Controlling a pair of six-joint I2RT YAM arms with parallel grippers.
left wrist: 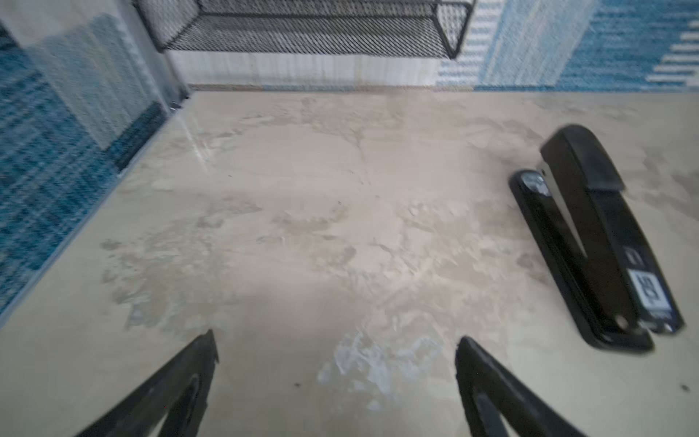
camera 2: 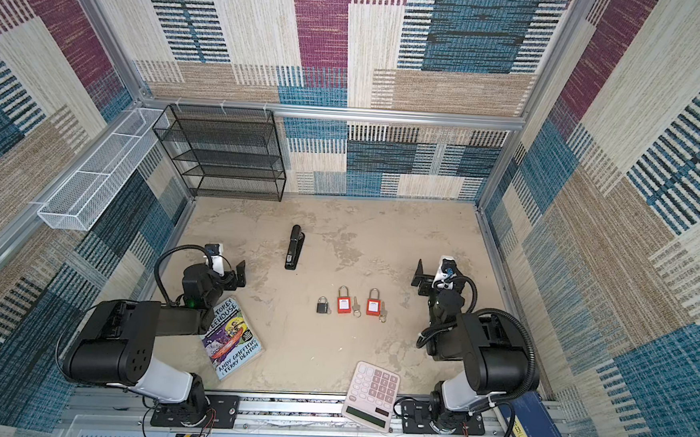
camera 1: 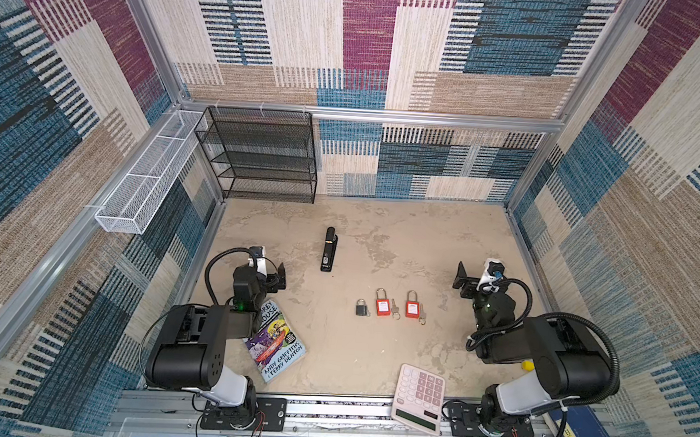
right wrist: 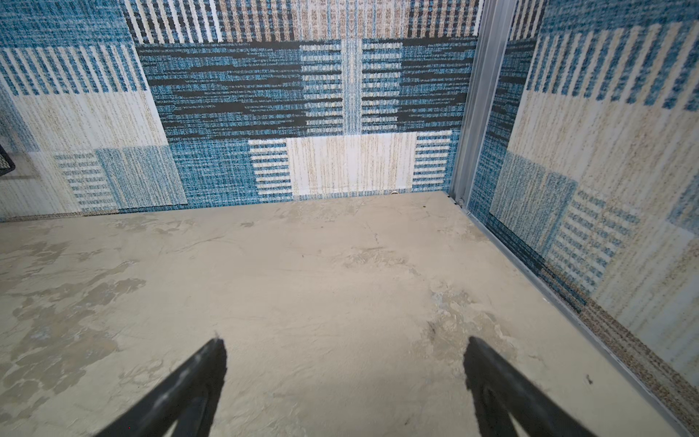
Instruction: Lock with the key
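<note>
Three padlocks lie in a row on the tabletop (camera 1: 332, 351) between the two arms, shackles pointing toward the back wall: a small dark padlock (camera 1: 361, 308) with a silvery shackle, a middle red padlock (camera 1: 382, 303) and an end red padlock (camera 1: 413, 306). Each red body carries a white label whose print is too small to read. A silvery key (camera 1: 395, 309) lies just beside the middle red padlock, and another key (camera 1: 422, 314) lies just beside the end one. The left gripper (left wrist: 336, 348) and the right gripper (right wrist: 346, 346) hang over bare table, jaws spread wide and holding nothing, both well apart from the locks. The book (camera 1: 276, 342) under the left arm reads "ANDY GRIFFITHS & TERRY DENTON", with a partly covered title ending in "HOUSE". The black stapler (left wrist: 594, 234) has a white sticker, its large dark lettering only partly legible. The pink calculator (camera 1: 419, 398) sits at the front edge, its key markings illegible.
</note>
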